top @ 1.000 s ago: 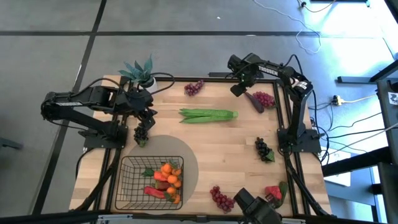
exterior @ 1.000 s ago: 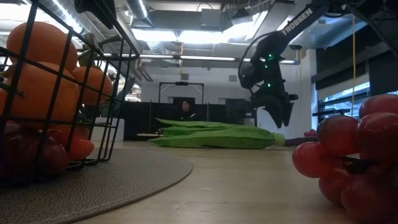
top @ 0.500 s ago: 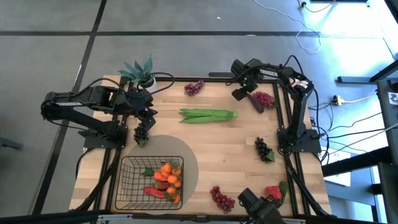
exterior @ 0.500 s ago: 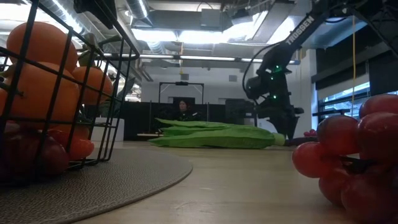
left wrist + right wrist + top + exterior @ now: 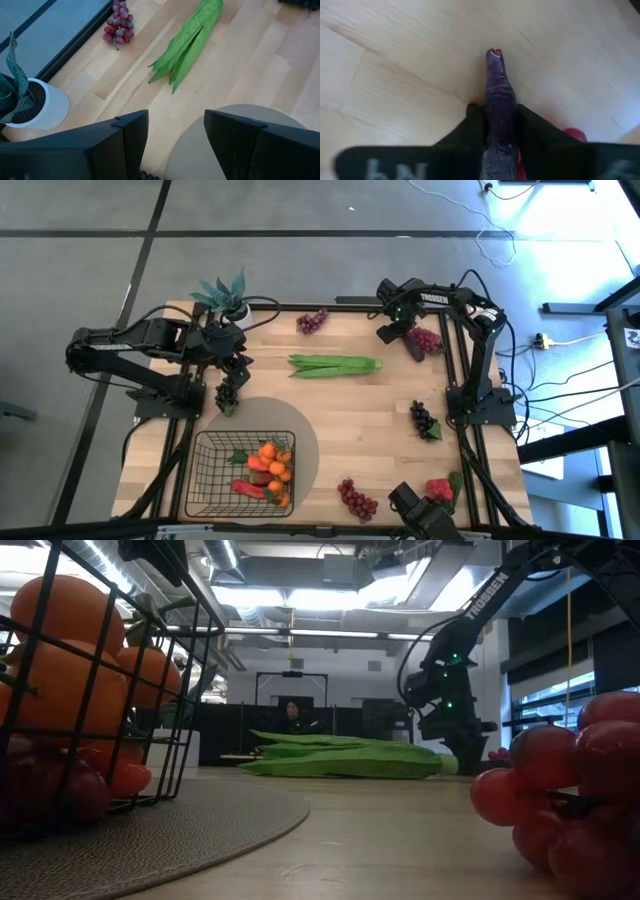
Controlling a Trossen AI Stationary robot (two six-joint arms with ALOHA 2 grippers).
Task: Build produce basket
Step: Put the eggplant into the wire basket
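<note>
The wire basket (image 5: 210, 452) stands on a grey round mat (image 5: 300, 430) near the table's near-left corner and holds tangerines (image 5: 272, 462) and a red pepper (image 5: 248, 488). My left gripper (image 5: 238, 370) (image 5: 175, 120) is open above the upper end of a dark grape bunch (image 5: 228, 395), which lies at the mat's far edge. My right gripper (image 5: 392, 330) (image 5: 500, 107) is low at the far right, shut on a long dark purple vegetable (image 5: 411, 345) beside a red grape bunch (image 5: 428, 338). Green bean pods (image 5: 335, 365) lie mid-table. My left gripper: whether it touches the dark grape bunch, I cannot tell. My right gripper pinches the purple vegetable (image 5: 499, 95) between its two fingers (image 5: 476, 117), which lie along it. The vegetable's pointed tip (image 5: 494, 54) reaches out past the fingertips and it lies on the table.
A potted plant (image 5: 225, 298) stands at the far-left corner. Loose produce: red grapes (image 5: 312, 320) at the far edge, dark grapes (image 5: 424, 420) on the right, red grapes (image 5: 355, 498) and a red strawberry (image 5: 438, 490) near the low camera. Bare wood lies mid-table.
My right gripper has come down toward the table and shifted a little toward the right edge, onto the purple vegetable. The left arm and all produce have kept still.
</note>
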